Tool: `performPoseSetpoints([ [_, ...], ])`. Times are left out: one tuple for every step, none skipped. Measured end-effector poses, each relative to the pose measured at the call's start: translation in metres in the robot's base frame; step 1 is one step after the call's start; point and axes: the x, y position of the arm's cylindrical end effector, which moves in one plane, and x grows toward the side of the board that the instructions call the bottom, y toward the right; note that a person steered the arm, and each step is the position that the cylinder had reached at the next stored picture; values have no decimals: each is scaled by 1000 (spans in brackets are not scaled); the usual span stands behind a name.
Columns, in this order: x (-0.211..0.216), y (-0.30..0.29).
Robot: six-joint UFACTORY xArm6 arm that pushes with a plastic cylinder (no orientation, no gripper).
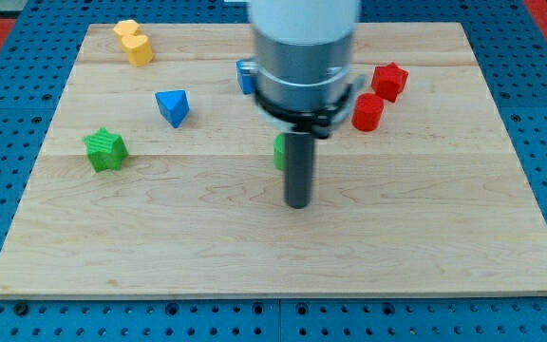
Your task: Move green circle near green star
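The green star (104,149) lies on the wooden board (160,237) at the view's left. The green circle (279,151) is near the middle, mostly hidden behind the rod; only its left edge shows. My tip (297,203) rests on the board just below and slightly right of the green circle. Whether the rod touches the circle cannot be told.
A blue triangle (172,106) lies up and right of the green star. A yellow block (134,43) sits at the top left. A blue block (246,76) peeks out left of the arm. Two red blocks, one (388,81) and another (367,112), lie at the right.
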Motion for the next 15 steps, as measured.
performPoseSetpoints([
  [-4,56],
  [-33,42],
  [-45,37],
  [-48,-12],
  [-60,-2],
  [-62,30],
  [-62,37],
  [-62,41],
  [-62,44],
  [-62,45],
  [-62,45],
  [-62,45],
  [-68,45],
  [-79,6],
  [-80,-37],
])
